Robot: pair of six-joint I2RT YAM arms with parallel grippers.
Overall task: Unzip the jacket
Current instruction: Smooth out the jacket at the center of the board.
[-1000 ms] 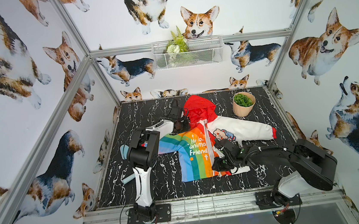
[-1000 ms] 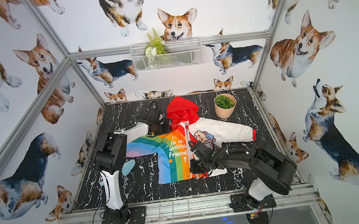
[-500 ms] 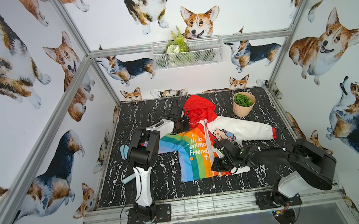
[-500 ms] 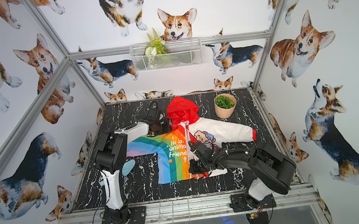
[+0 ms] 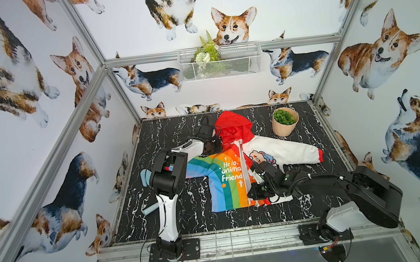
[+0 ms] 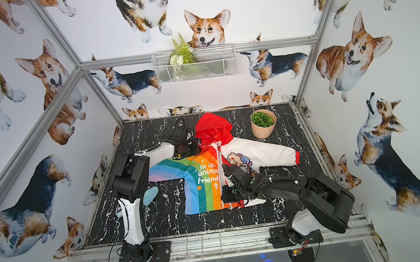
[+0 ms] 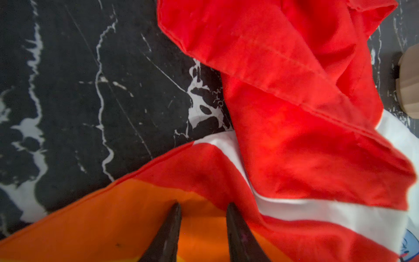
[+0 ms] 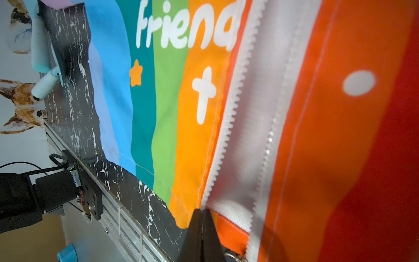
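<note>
- The jacket [image 5: 224,185] lies flat on its back on the black marble-patterned table [image 5: 172,130], with its red hood [image 5: 233,126] toward the back wall and its hem toward the robot's bases. Both top views show this.
- Its rainbow half with white lettering is on the robot's left. The white half with a cartoon animal, sleeve stretched out, is on the right.
- A potted plant [image 5: 285,124] stands near the hood and the white sleeve, apart from both.
- The left gripper [image 7: 204,205] is at the rainbow shoulder, just beside the hood [image 7: 294,90]. Its fingers [image 7: 172,226] are spread, and the tips rest on orange and red cloth with bare fabric showing between them.
- The right gripper [image 8: 201,213] is low over the hem, at the foot of the white zip [image 8: 229,127]. Its fingers [image 8: 192,236] are pressed together with no gap.
- The tips meet right at the hem edge of the orange stripe, touching it or nearly so. I cannot tell whether any cloth is caught between them.
- In the right wrist view the two rows of zip teeth stand apart with pale lining between them, and they stay about as far apart toward the hem.
- A small metal ring [image 8: 232,255], possibly the zip pull, shows just beside the closed fingers.
</note>
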